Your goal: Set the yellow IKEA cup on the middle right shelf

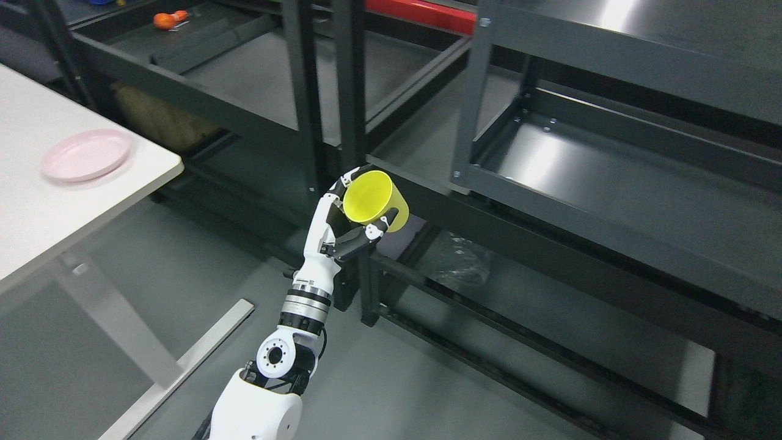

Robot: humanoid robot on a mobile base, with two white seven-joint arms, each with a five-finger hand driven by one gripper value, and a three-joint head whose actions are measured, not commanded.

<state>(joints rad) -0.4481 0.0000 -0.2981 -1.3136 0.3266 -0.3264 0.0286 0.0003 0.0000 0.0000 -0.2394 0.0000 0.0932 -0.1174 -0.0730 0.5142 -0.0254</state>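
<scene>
The yellow cup [374, 200] is held up in the air, tipped so its open mouth faces the camera, in front of a dark shelf post [349, 91] and left of the right shelf unit [611, 183]. It is grasped by the left hand [345, 223], whose fingers [372, 232] are curled around its body and rim. A pink plate [85, 156] is seen on the white table [36, 208] at the left, well apart. An orange object [168, 20] lies on a far shelf.
</scene>
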